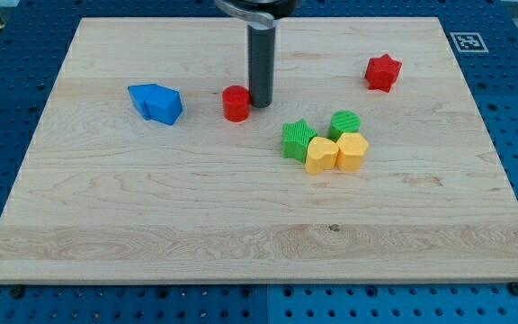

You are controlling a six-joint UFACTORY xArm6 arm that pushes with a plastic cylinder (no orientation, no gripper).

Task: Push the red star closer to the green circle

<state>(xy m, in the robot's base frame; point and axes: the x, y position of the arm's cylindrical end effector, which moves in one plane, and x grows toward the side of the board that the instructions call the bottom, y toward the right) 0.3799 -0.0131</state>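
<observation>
The red star (383,72) lies near the view's upper right on the wooden board (151,225). The green circle (345,123) sits near the board's middle, below and left of the star, close to a green star (298,139) and touching two yellow blocks (321,155) (352,151). My tip (260,103) is at the view's upper middle, just right of a red round block (236,103), well left of the red star.
Two blue blocks (156,102) lie together at the view's left. A black-and-white marker (466,40) sits at the board's upper right corner. Blue perforated table surrounds the board.
</observation>
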